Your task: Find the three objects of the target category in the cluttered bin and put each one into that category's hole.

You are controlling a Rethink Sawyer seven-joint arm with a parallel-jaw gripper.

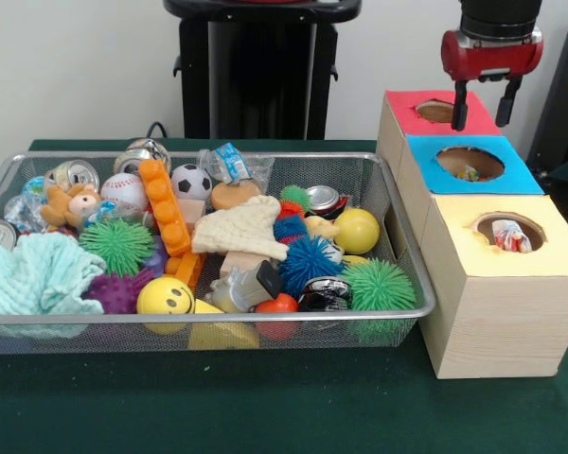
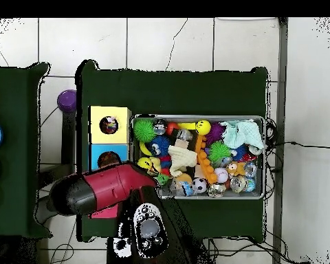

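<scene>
The wire mesh bin [image 1: 398, 312] stands at the left of the front view, full of clutter; it also shows in the overhead view [image 2: 264, 158]. No dotted fabric piece shows clearly among the clutter. The yellow-topped box [image 1: 549, 251] is the nearest of three at the right, and its round hole [image 1: 508, 230] shows a whitish piece with coloured blotches [image 1: 513, 238] inside. The yellow box also shows in the overhead view [image 2: 99, 117]. My gripper [image 1: 483, 102] hangs open and empty above the red-topped box [image 1: 402, 118]. In the overhead view the red arm [image 2: 99, 189] hides the gripper.
The blue-topped box [image 1: 521, 175] stands between the red and yellow ones. In the bin lie a cream knitted cloth [image 1: 243, 227], a teal towel [image 1: 33, 274], an orange brick strip [image 1: 166, 218], spiky balls, cans and a yellow smiley ball [image 1: 165, 296]. A purple object [image 2: 67, 100] lies off the table.
</scene>
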